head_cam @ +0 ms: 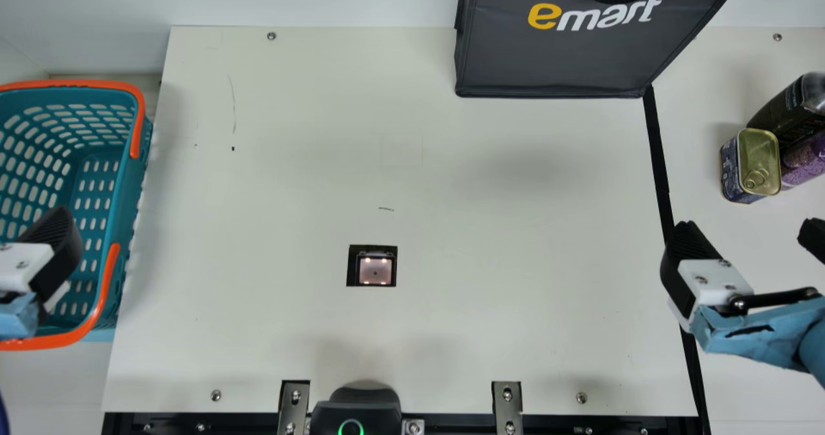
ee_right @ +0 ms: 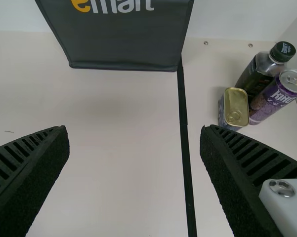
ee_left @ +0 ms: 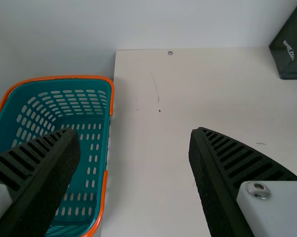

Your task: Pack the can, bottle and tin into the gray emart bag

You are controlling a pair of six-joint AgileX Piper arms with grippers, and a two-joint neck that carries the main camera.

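Observation:
The gray emart bag [head_cam: 554, 61] stands upright at the table's back, right of centre. On the right side, the tin [head_cam: 760, 158], the dark bottle [head_cam: 783, 109] and the purple can [head_cam: 805, 158] stand close together. In the right wrist view the tin [ee_right: 235, 106], bottle [ee_right: 257, 74] and can [ee_right: 274, 98] show whole. My right gripper [head_cam: 751, 241] is open in front of the group, holding nothing; its fingers are wide apart in its wrist view [ee_right: 134, 131]. My left gripper [head_cam: 32, 254] is over the basket's side, also open and empty in its wrist view [ee_left: 134, 133].
A teal basket [head_cam: 122, 229] with orange handles stands at the left edge. A black strip [head_cam: 659, 164] runs front to back between the bag and the tin. A small dark device [head_cam: 354, 415] sits at the front edge, and a square fixture [head_cam: 376, 270] is set in the table.

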